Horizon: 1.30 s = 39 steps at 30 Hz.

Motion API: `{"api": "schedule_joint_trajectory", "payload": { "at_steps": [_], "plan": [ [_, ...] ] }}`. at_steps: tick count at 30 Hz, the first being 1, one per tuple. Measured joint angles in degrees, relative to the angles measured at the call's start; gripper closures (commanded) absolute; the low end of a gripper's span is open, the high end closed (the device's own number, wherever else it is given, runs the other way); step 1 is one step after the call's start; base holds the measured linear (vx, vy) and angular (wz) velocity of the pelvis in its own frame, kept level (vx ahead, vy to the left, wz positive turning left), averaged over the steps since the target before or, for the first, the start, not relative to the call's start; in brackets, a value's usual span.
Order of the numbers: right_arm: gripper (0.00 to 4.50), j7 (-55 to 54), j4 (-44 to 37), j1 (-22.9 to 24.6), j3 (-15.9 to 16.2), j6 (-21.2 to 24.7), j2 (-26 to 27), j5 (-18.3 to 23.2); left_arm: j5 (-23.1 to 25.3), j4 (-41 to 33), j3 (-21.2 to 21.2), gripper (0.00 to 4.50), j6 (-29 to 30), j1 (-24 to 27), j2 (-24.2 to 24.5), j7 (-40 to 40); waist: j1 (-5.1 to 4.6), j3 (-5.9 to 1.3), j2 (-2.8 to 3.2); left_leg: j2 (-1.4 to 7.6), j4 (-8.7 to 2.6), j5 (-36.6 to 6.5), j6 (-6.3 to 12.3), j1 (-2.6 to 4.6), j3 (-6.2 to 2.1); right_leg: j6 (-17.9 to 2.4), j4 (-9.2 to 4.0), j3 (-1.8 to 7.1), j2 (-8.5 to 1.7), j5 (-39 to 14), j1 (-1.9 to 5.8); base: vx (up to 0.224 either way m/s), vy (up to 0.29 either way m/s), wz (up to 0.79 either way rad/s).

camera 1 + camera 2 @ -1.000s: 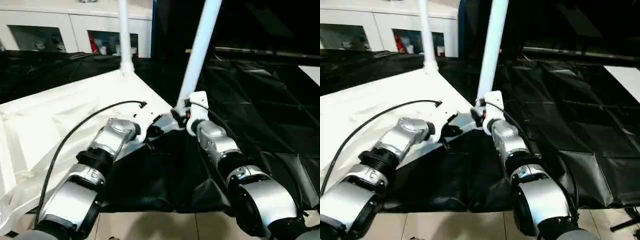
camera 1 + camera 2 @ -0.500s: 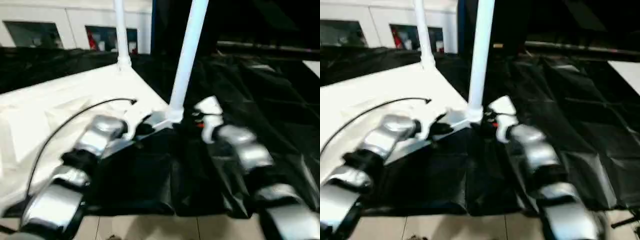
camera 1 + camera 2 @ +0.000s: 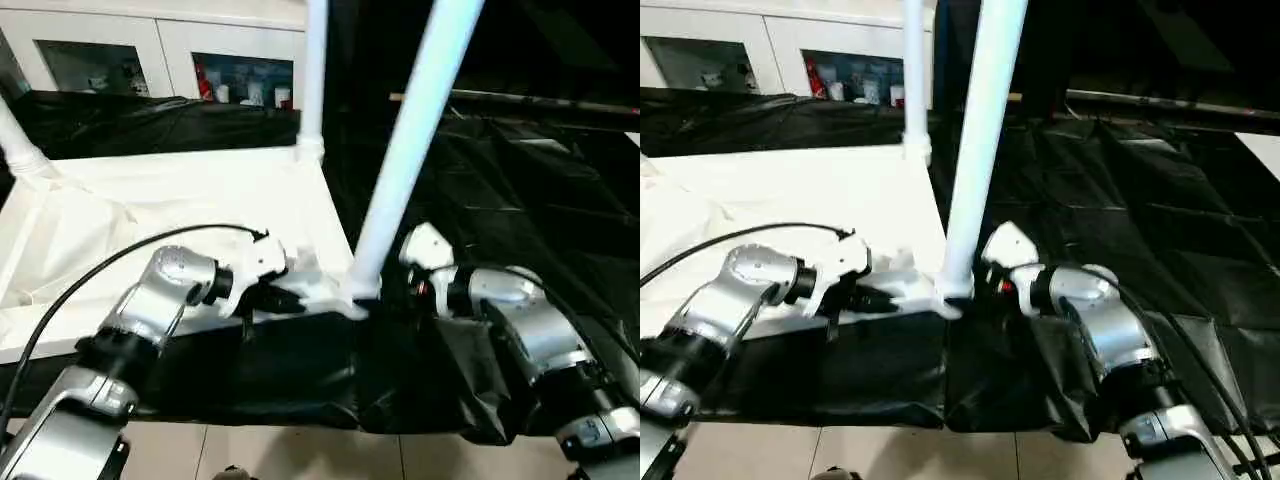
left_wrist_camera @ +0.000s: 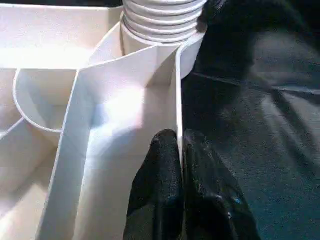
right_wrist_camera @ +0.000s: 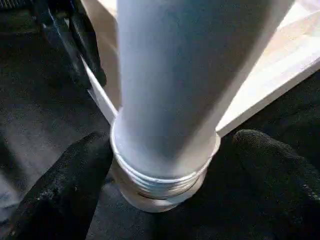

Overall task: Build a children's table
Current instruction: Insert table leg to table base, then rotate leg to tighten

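The left eye view is showing the upside-down white plastic children's table lying on a black cloth, before a white glass-door cabinet. The left gripper is pinching the table's thin rim wall. The right gripper is standing open around the near white tubular leg.

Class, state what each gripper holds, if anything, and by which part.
The left gripper pinches the table top by its thin side rim. The right gripper stands open around the near leg's base, holding nothing.
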Motion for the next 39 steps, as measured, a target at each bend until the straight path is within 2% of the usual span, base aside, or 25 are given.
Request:
{"api": "schedule_joint_trajectory", "payload": {
  "at_steps": [14,19,21,23,25,28,35,39],
  "plan": [
    [0.26,0.8,-1.3,0.2,0.4,-0.1,1.9,0.8,0.0,-1.5,0.0,4.50,1.4,0.6,0.3,-0.2,-0.11,0.01,-0.04,0.01,0.24,0.0,0.00,-0.01,-0.04,0.0,0.25,0.00,0.00,0.0,-0.01,0.000,0.000,0.00],
    [0.71,0.7,-1.1,0.2,0.4,-0.1,1.9,0.8,0.0,-1.6,0.0,4.50,1.7,0.7,0.2,-0.2,-0.14,0.01,-0.04,0.02,0.34,0.0,0.00,0.00,-0.06,0.0,0.40,0.00,0.00,0.0,-0.01,0.000,0.000,0.00],
    [1.04,0.6,-0.8,0.2,0.4,-0.1,2.0,0.8,0.0,-1.6,0.0,4.50,1.7,0.7,0.2,-0.2,-0.15,0.01,-0.04,0.02,0.41,0.0,0.00,0.00,-0.07,0.0,0.48,0.01,0.00,0.0,-0.01,0.000,0.000,0.00],
    [1.08,0.6,-0.6,0.2,0.4,-0.1,2.0,0.7,0.0,-1.6,0.0,4.50,1.8,0.7,0.2,-0.2,-0.19,0.01,-0.04,0.02,0.48,0.0,0.00,0.01,-0.08,0.0,0.56,0.03,-0.01,0.0,-0.01,0.000,0.000,0.00],
    [1.40,0.5,-0.5,0.2,0.4,-0.1,2.0,0.7,0.0,-1.6,0.0,4.50,1.8,0.8,0.2,-0.2,-0.19,0.01,-0.04,0.02,0.53,0.0,-0.01,0.03,-0.10,0.0,0.63,0.03,-0.01,0.0,-0.01,0.000,0.000,0.00],
    [1.61,0.5,-0.1,0.2,0.3,-0.5,2.1,0.7,0.0,-1.6,0.0,4.50,1.9,0.9,0.2,-0.1,-0.25,0.01,-0.04,0.03,0.60,0.0,-0.01,0.03,-0.13,0.0,0.68,0.03,-0.01,0.0,-0.01,0.000,0.000,0.00],
    [1.74,-0.8,1.0,0.2,0.3,-1.6,2.8,0.5,0.0,-1.6,0.0,4.50,2.1,1.0,0.2,0.2,-0.41,0.01,-0.05,0.03,0.68,0.0,-0.01,0.03,-0.14,0.0,0.75,0.03,0.00,0.0,-0.01,0.000,0.000,0.00],
    [1.75,-6.7,4.2,0.2,-1.8,-2.5,6.3,0.5,0.3,-1.0,0.6,4.50,3.0,0.7,-0.9,3.4,-0.88,-0.02,-0.09,0.06,0.85,0.0,-0.01,0.09,-0.18,0.0,0.89,0.06,0.01,0.0,0.02,0.000,0.000,0.00]
  ]
}}
